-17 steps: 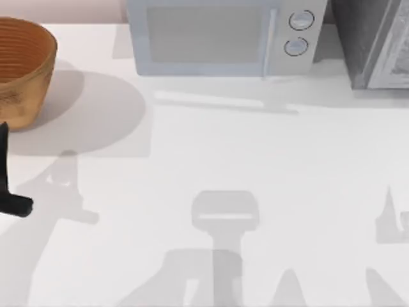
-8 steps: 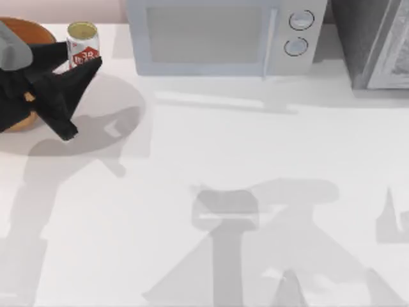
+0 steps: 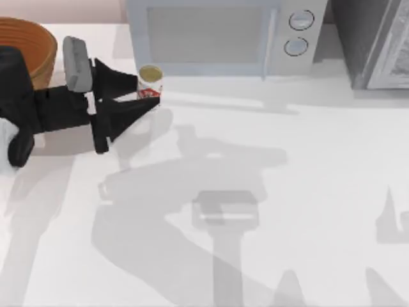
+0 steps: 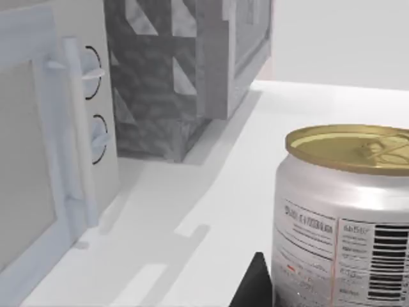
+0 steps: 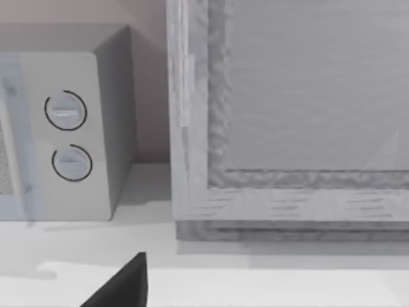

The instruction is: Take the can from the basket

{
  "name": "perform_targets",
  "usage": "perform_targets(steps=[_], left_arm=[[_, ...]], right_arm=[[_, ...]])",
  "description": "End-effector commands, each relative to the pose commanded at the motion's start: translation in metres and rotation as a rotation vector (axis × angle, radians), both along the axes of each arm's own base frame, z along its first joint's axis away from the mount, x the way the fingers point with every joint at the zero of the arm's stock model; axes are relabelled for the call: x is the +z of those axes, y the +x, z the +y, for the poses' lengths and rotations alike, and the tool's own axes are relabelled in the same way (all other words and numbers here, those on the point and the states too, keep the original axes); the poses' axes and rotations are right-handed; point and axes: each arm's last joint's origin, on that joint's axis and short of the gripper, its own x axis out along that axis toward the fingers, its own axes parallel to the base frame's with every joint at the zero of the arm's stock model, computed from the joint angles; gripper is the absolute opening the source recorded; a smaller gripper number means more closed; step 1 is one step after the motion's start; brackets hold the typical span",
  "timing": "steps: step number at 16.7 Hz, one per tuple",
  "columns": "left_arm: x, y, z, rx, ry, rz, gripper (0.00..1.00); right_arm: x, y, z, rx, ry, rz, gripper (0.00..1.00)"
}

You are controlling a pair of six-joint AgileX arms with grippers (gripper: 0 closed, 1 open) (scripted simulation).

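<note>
Left gripper [image 3: 142, 93] pinched the can [image 3: 150, 83], fingers on either side, out of the basket [image 3: 32, 45] and just in front of the microwave [image 3: 217, 35]. Basket sat at table's [image 3: 287, 192] far left edge, contents hidden by arm. Wide bare tabletop toward right. Right gripper state: cannot tell.

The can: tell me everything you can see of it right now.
The can is a small upright cylinder with a golden-yellow top and pull tab, and a silvery-white side with red marks, fine print and a barcode seen in the left wrist view. It looks like metal, unopened and undented. It sits between the fingertips of the left gripper, outside the basket, to that basket's right and in front of the microwave.
</note>
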Motion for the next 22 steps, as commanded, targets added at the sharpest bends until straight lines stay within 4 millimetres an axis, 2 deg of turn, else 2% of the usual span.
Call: perform_targets(steps=[4, 7, 9, 14, 22], left_arm=[[-0.063, 0.02, -0.006, -0.175, -0.018, 0.008, 0.0], [-0.092, 0.025, -0.006, -0.245, -0.028, 0.006, 0.0], [-0.1, 0.026, -0.006, -0.263, -0.03, 0.004, 0.0], [-0.1, 0.026, -0.006, -0.263, -0.03, 0.004, 0.0], [-0.1, 0.026, -0.006, -0.263, -0.03, 0.004, 0.6]], right_arm=[[0.0, 0.0, 0.0, 0.0, 0.0, 0.0, 1.0], [0.0, 0.0, 0.0, 0.0, 0.0, 0.0, 1.0], [0.0, 0.0, 0.0, 0.0, 0.0, 0.0, 1.0], [0.0, 0.0, 0.0, 0.0, 0.0, 0.0, 1.0], [0.0, 0.0, 0.0, 0.0, 0.0, 0.0, 1.0]])
